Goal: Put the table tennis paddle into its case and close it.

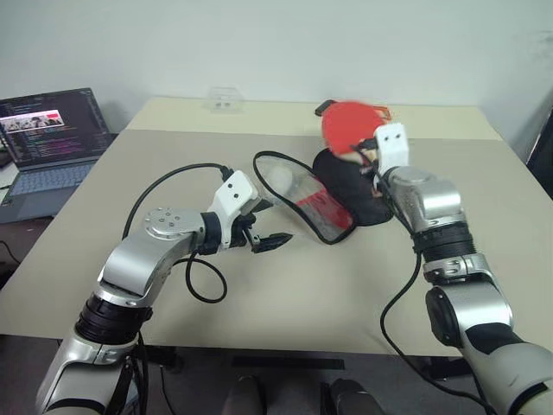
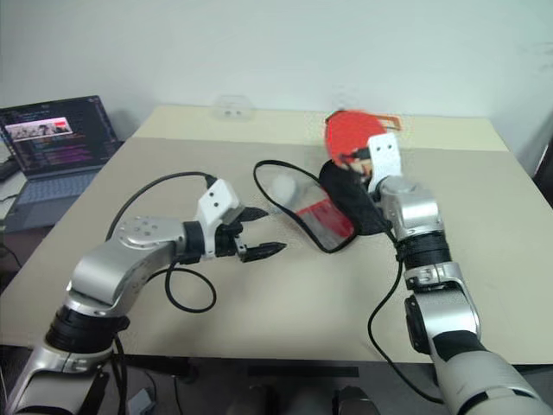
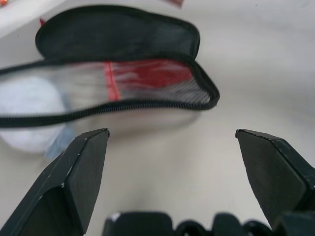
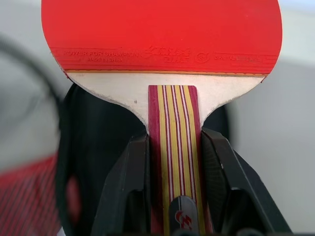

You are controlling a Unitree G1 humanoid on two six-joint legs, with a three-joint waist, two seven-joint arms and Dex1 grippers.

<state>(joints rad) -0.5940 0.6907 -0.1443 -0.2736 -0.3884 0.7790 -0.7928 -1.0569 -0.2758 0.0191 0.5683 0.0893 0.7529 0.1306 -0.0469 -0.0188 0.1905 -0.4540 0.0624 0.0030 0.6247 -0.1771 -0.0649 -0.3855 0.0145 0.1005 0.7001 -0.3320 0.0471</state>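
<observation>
Above the unzipped black-and-red soft case point(image 1: 333, 194), the red-rubber wooden-handled paddle point(image 4: 167, 59) is clamped by the right gripper point(image 4: 173, 162) for insertion; the left gripper point(image 2: 255, 232) is held spread nearby.

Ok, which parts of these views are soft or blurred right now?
Left wrist view: the case and the whitish wad inside it are soft, the left tool sharp. Right wrist view: the table tennis paddle in the right tool is crisp, the backdrop blurred. Left eye view: the paddle's red face looks smeared.
</observation>
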